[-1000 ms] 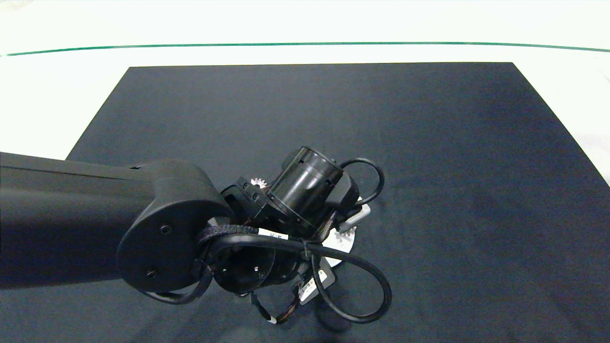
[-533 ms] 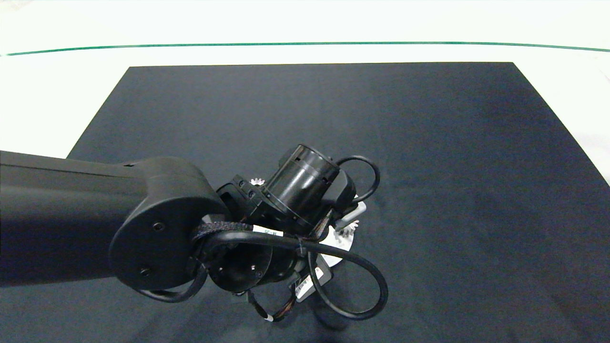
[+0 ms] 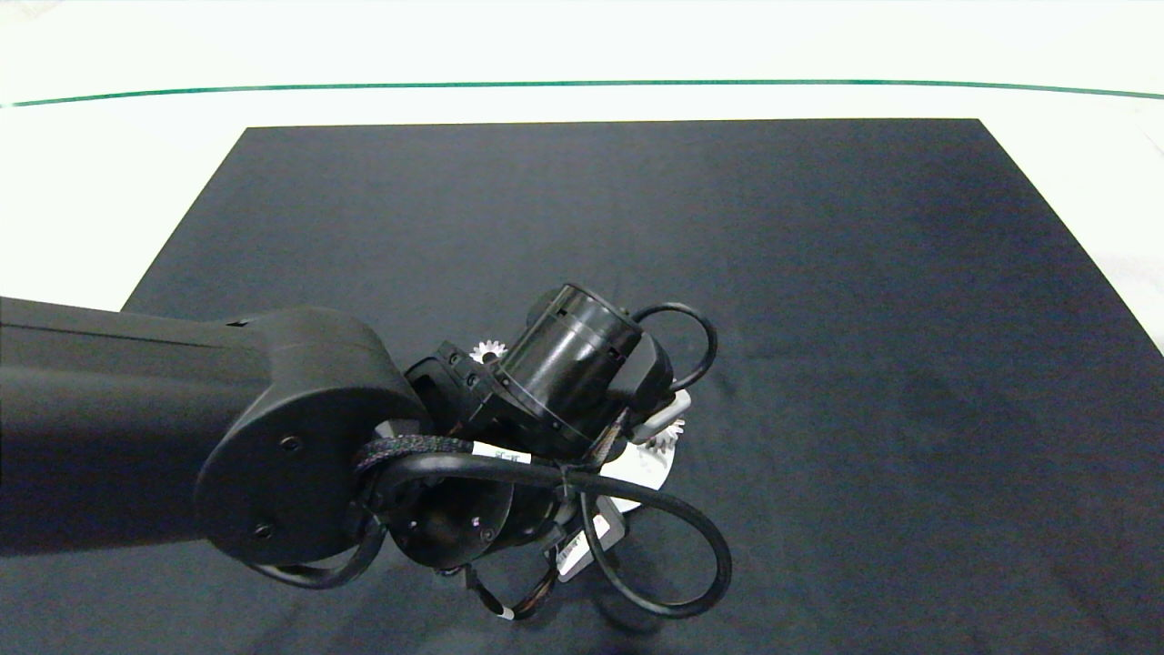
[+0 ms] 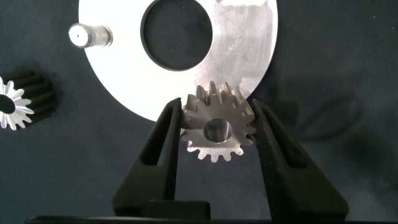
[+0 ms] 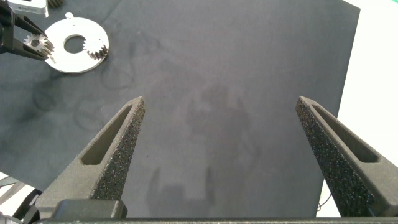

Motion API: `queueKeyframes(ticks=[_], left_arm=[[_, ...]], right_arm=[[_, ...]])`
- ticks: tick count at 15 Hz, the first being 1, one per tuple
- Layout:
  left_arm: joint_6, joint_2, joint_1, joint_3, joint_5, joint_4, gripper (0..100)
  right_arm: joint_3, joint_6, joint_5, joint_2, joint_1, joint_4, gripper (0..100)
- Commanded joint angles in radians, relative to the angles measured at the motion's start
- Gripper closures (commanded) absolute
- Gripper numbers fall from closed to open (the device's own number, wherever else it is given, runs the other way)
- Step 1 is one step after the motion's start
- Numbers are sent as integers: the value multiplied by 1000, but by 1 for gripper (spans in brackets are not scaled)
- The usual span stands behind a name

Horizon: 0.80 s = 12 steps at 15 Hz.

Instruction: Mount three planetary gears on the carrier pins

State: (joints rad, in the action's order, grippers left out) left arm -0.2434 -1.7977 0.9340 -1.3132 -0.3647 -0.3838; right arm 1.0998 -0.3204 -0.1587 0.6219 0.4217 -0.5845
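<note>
We find the left gripper (image 4: 214, 134) pinching one planetary gear (image 4: 217, 127) between its two fingers, at the rim of the white disc (image 4: 242, 43). One carrier pin (image 4: 89, 35) stands bare on the disc. A second gear (image 3: 662, 436) sits on the disc's right side; a third (image 3: 488, 351) lies on the black mat (image 3: 818, 273) just beyond the left arm. The right gripper (image 5: 224, 155) hangs spread wide, empty, well to the right of the disc.

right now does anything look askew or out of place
Nothing looks damaged. One small silvery toothed gear lies loose on the dark mat, off the flat white disc. The left gripper clamps another gear at the disc's rim.
</note>
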Motion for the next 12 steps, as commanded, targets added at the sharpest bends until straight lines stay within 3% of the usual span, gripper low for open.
queueKeyframes(ticks=[1, 7, 8, 12], left_arm=[[-4, 4, 0, 22, -2, 33, 87], [-4, -3, 2, 28, -2, 42, 87], [-4, -3, 2, 28, -3, 42, 0], [9, 4, 6, 25, -2, 43, 0]], right_arm=[[0, -2, -1, 1, 0, -3, 0], [-6, -2, -1, 1, 0, -2, 0], [-6, -5, -1, 1, 0, -2, 0], [-8, -8, -1, 1, 0, -2, 0]])
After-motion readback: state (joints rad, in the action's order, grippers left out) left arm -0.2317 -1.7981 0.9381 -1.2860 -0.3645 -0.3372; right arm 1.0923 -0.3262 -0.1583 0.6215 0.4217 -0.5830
